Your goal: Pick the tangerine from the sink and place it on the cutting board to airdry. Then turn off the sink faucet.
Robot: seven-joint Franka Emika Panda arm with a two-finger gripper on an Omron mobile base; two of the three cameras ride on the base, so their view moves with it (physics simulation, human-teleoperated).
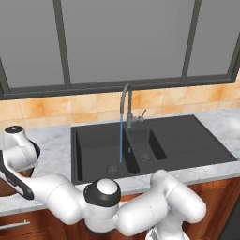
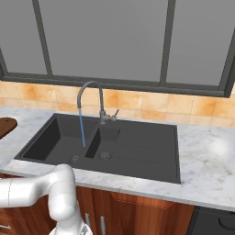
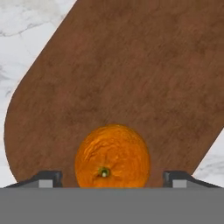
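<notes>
Fingers (image 3: 48, 178) spread wide apart, clear of the tangerine (image 3: 113, 156), which sits on the cutting board (image 3: 131, 74), faucet (image 1: 126, 105) running into the sink (image 1: 187, 140)

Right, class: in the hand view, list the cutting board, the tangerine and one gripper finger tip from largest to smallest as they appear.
1. The cutting board, which spans most of the picture.
2. The tangerine, resting on the board between the open gripper.
3. One of the finger tips, though only a small part of it is in frame, so its rank is unsure.
</notes>
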